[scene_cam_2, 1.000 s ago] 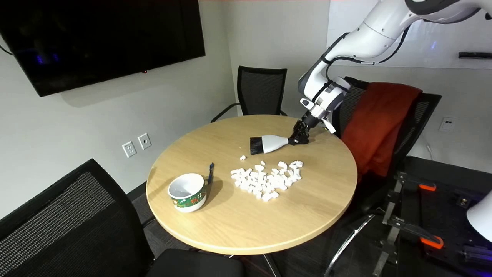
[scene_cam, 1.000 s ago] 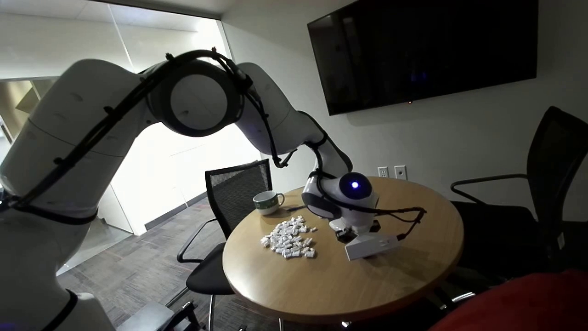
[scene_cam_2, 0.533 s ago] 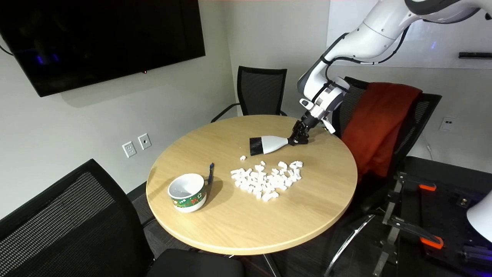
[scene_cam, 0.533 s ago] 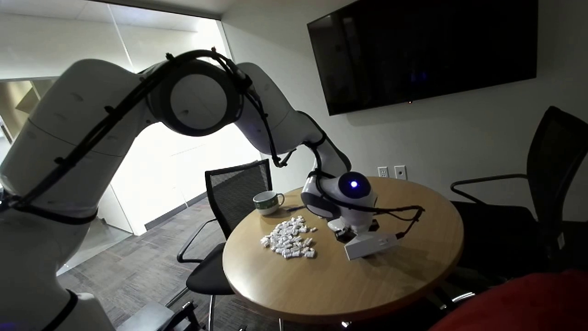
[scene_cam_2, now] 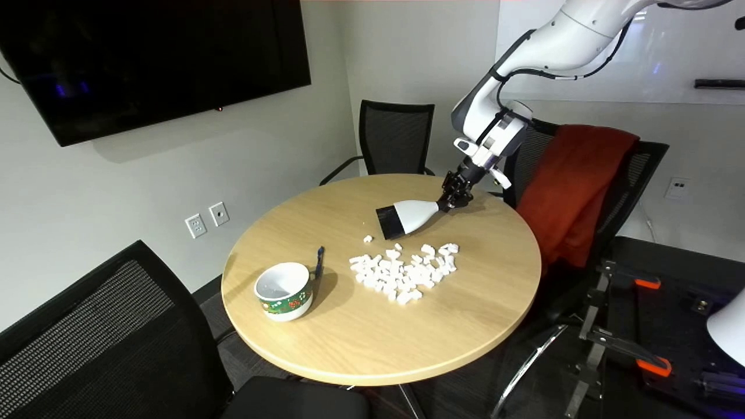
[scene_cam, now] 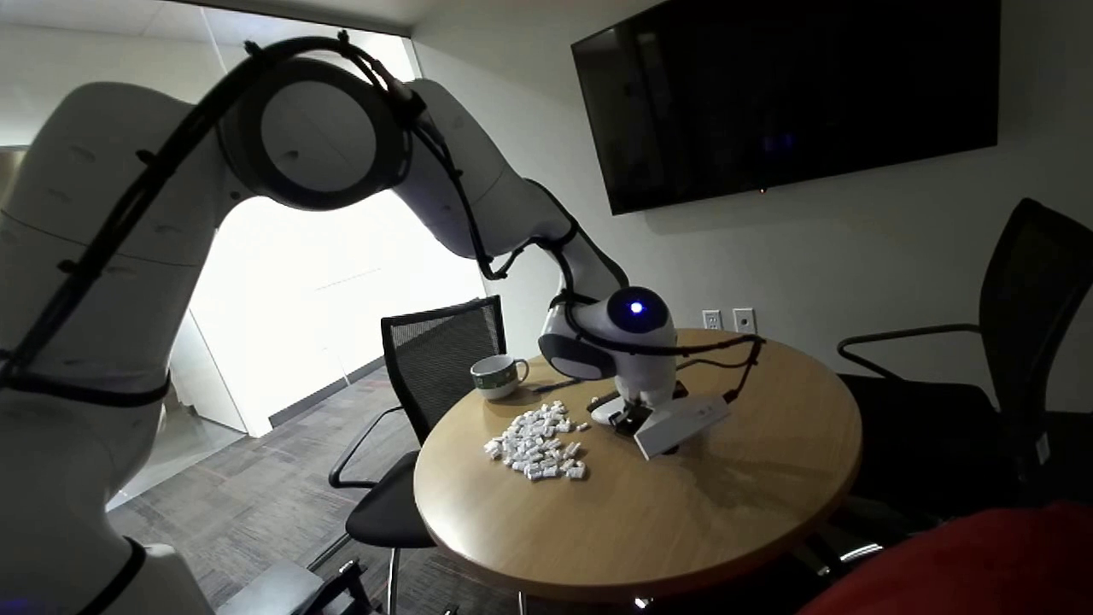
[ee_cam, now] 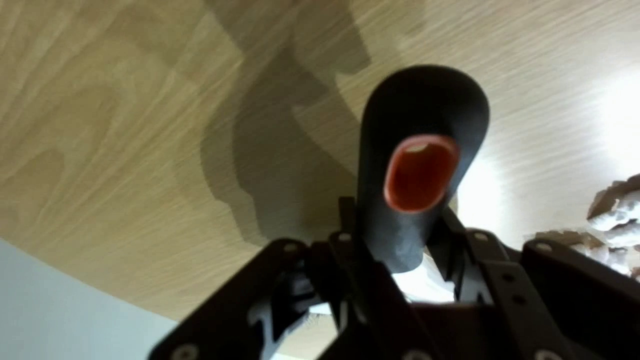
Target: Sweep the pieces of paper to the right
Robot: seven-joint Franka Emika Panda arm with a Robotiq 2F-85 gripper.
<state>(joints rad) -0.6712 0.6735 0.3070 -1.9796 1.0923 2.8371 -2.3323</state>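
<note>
Fingers [ee_cam: 480,252] of my gripper [ee_cam: 399,220] pinch the black handle [ee_cam: 425,100] of the brush [scene_cam_2: 414,216], one on each side, and from close up I can see a hole [ee_cam: 420,180] with a red rim in the handle's end. In both exterior views my long white arm [scene_cam_2: 561,49] bends down over a round, light brown table [scene_cam_2: 326,349]. Black chairs [scene_cam_2: 396,137] stand around the table, and a red cloth [scene_cam_2: 576,180] hangs over the back of one. My brush has a white middle and black hair [scene_cam_2: 390,223]; it slants over the table, and I cannot tell if the hair touches. Near the table's edge stands a cup [scene_cam_2: 283,294], white with a green band, its open top facing up. Just beside the cup lies a thin blue pen [scene_cam_2: 319,256]. Smallest are the white bits of paper [scene_cam_2: 393,278], spread in a loose pile on the table, near the brush and apart from the cup. One bit [scene_cam_2: 368,238] sits alone, just beside the brush hair.
</note>
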